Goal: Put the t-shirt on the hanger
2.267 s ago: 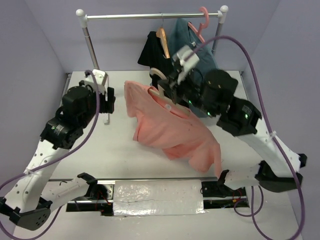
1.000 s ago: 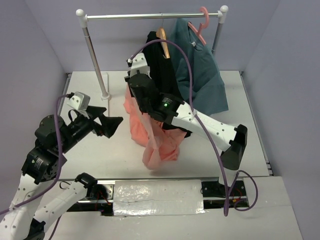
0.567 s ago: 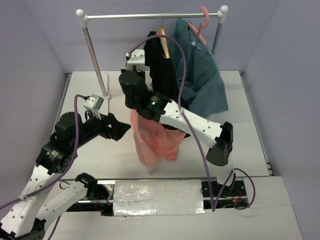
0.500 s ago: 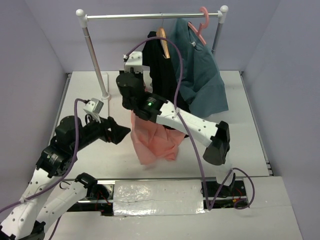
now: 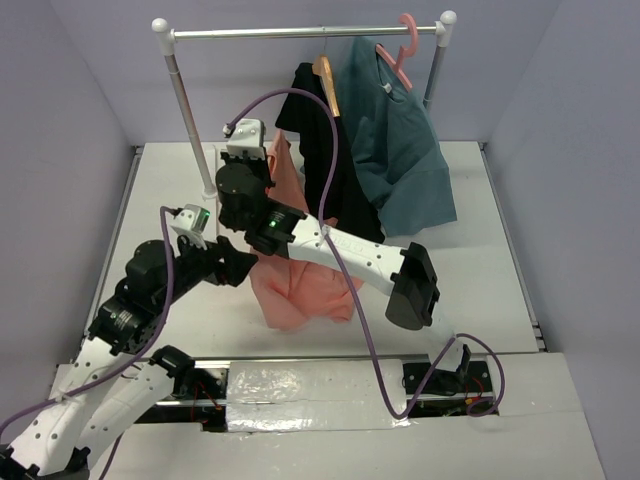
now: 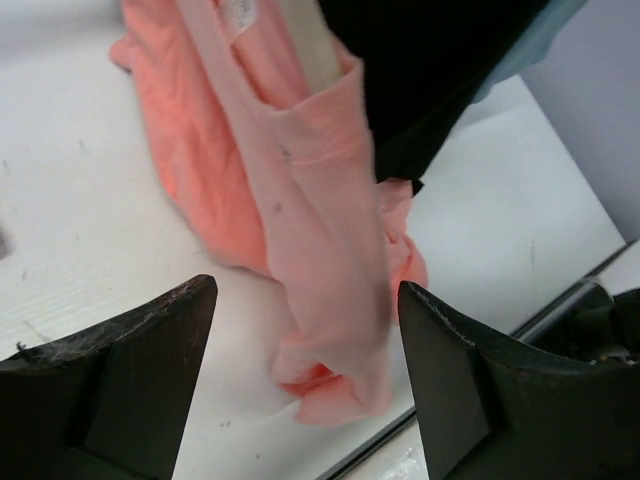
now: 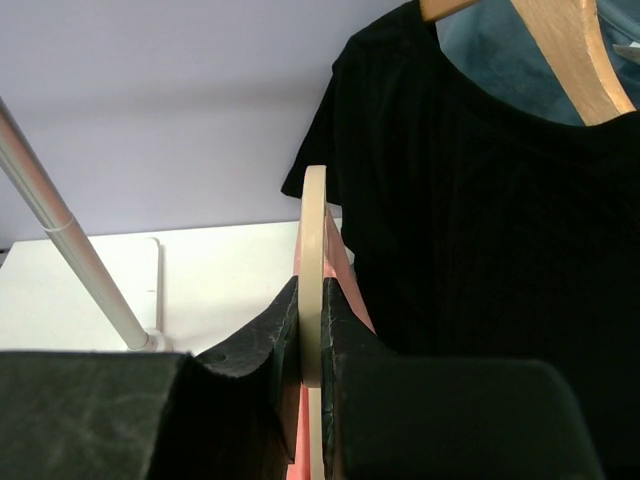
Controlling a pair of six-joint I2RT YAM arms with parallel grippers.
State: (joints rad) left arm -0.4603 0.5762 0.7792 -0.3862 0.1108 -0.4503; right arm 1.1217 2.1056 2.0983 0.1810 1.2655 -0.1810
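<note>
The pale beige hanger (image 7: 313, 220) is clamped edge-on between the fingers of the right gripper (image 7: 313, 300) and held up just beside the black shirt (image 7: 470, 250), below the rack's rail (image 5: 300, 32). The salmon t-shirt (image 5: 300, 290) is draped from it in a bunched column, with a strip of the hanger visible inside the collar in the left wrist view. The lower end rests on the desk (image 5: 470, 270). The left gripper (image 6: 305, 295) is spread wide and empty, aimed at the hanging cloth from close by. The dressing step is judged nearly done but untidy. Next, the fabric should probably be taken by the left gripper and drawn down, so that both hanger shoulders are seated in the shirt.
</note>
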